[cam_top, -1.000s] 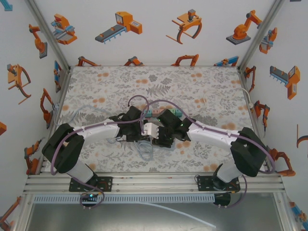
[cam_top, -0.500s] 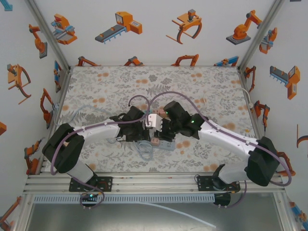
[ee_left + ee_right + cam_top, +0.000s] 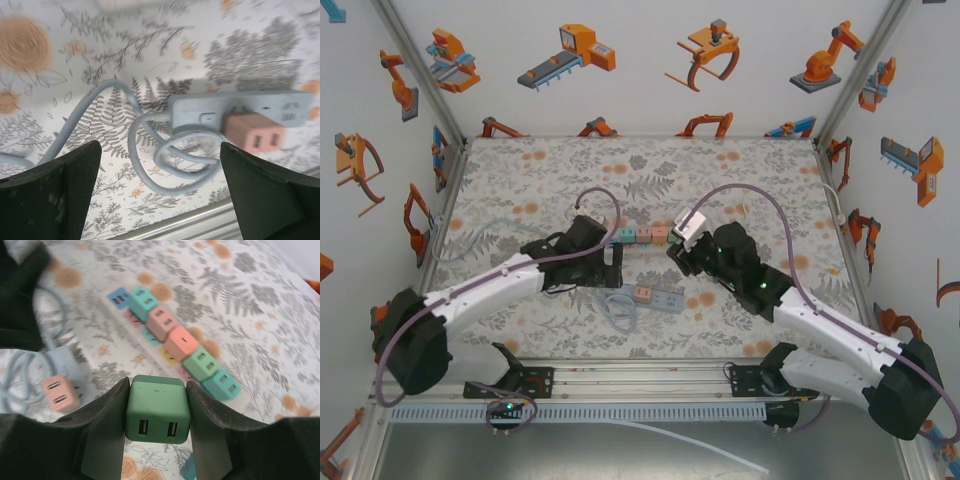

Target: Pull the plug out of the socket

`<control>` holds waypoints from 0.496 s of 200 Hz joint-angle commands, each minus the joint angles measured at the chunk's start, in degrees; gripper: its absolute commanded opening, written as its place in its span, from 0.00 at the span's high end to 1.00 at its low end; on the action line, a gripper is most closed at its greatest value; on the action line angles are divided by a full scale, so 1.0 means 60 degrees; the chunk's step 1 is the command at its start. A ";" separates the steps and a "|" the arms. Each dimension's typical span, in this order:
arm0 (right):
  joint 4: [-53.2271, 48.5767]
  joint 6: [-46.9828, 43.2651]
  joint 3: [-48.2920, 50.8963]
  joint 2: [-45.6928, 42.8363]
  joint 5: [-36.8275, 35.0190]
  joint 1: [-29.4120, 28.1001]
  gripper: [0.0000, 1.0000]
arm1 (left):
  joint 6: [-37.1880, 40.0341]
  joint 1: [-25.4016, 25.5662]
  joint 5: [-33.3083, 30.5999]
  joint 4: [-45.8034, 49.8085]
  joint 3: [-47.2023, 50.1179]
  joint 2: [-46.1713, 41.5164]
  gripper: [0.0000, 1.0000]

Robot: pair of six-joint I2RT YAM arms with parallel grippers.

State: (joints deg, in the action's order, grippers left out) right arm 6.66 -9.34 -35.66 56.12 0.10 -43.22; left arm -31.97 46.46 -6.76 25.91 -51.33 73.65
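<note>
Plug (image 3: 158, 412) now off socket (image 3: 658, 296), in right hand (image 3: 157, 392)

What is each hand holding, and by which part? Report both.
Right hand grips the green plug by its two opposite side faces, ports facing the camera. Left hand is open and holds nothing.

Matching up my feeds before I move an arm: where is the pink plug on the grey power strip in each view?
Top external: pink plug, just below centre.
Left wrist: right of centre.
Right wrist: lower left.
Shared landmark: the grey power strip it is plugged into.
</note>
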 commanded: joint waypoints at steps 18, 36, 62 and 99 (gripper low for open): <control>0.1850 0.0798 0.1075 -0.0296 -0.2013 0.0231 0.95 | 0.1930 -0.0065 0.0557 -0.0071 -0.0375 -0.1934 0.00; 0.1938 0.0942 0.1359 0.0097 -0.2149 0.0231 0.95 | 0.2902 -0.0067 0.1486 -0.0462 -0.0232 -0.2860 0.01; 0.2671 0.1561 0.1819 0.0883 -0.2284 0.0246 0.95 | 0.4251 -0.0067 0.2806 -0.0903 0.0087 -0.4104 0.03; 0.4090 0.2234 0.2414 0.2235 -0.2479 0.0246 0.95 | 0.5851 -0.0051 0.4510 -0.0558 0.0019 -0.4860 0.03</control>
State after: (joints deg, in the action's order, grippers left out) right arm 22.00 -0.49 -22.92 65.71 -12.19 -42.02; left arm -7.01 46.30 10.04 21.98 -51.51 45.84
